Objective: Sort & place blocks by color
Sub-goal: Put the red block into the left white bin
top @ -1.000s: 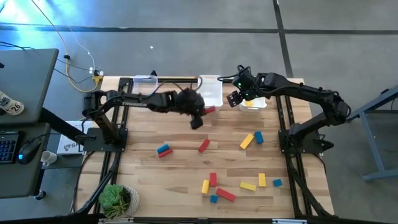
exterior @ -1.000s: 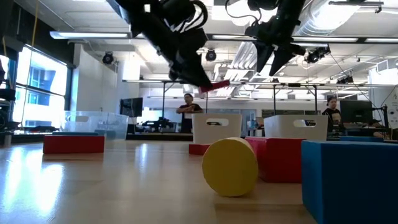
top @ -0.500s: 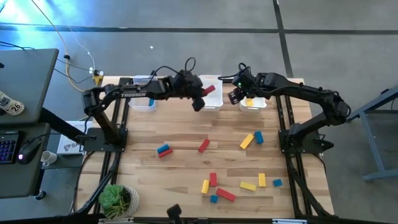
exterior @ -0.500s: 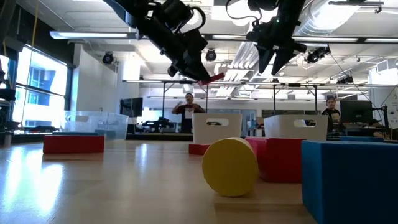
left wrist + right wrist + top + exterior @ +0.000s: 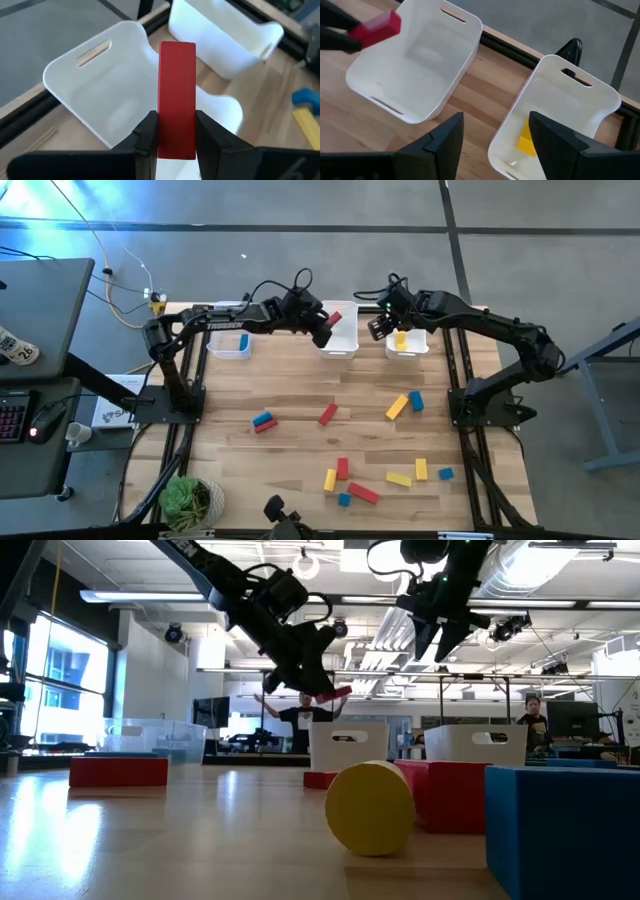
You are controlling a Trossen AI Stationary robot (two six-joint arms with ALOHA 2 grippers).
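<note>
My left gripper (image 5: 325,330) is shut on a red bar block (image 5: 333,318) and hangs over the middle white bin (image 5: 340,340). My right gripper (image 5: 380,328) is open and holds nothing; it hovers at the near-left rim of the right white bin (image 5: 412,348). A yellow block (image 5: 526,136) lies on that bin's floor. The left bin (image 5: 228,345) holds a blue block (image 5: 243,341). Several red, yellow and blue blocks lie flat on the table, among them a red bar (image 5: 327,414) and a yellow bar (image 5: 396,407). My left gripper pinches the red bar between its two fingers (image 5: 147,135), which lie on the long sides at its rear end (image 5: 176,142). The fingers run along the bar, slanting down from the table's left. The bar sticks out past the fingertips, lifted clear above the middle bin (image 5: 100,85).
The three bins stand in a row along the table's far edge. Loose blocks cluster at the near middle (image 5: 363,493) and right of centre (image 5: 416,400). A potted plant (image 5: 190,500) sits at the near-left corner. A person (image 5: 300,715) stands in the room behind.
My left gripper has carried the red bar toward the far edge, from the table just in front of the bins to above the middle bin, staying shut on it. The person behind has raised both arms.
</note>
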